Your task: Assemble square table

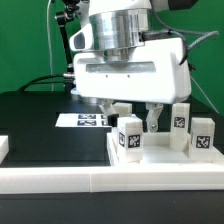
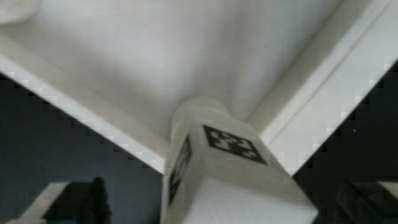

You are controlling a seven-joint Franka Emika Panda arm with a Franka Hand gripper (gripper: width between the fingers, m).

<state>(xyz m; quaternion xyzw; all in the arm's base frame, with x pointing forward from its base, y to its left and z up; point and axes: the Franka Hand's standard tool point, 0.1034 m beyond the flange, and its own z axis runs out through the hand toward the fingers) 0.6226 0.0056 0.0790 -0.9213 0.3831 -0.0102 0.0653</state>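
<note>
The square table's white slab (image 1: pixel 160 160) lies at the exterior view's lower right. Four white tagged legs stand upright on it: one at the front (image 1: pixel 129 138), one behind (image 1: pixel 180 126) and two at the right (image 1: pixel 203 137). My gripper (image 1: pixel 136 118) hangs just above the front leg. In the wrist view that leg (image 2: pixel 228 150) rises from a corner of the slab (image 2: pixel 160 60) between my dark fingers (image 2: pixel 80 203), with a gap on each side. The gripper (image 2: pixel 222 205) is open and holds nothing.
The marker board (image 1: pixel 85 120) lies flat on the black table behind the slab, at the exterior view's left. A long low white border wall (image 1: pixel 90 185) runs along the front. A white block (image 1: pixel 3 148) shows at the left edge.
</note>
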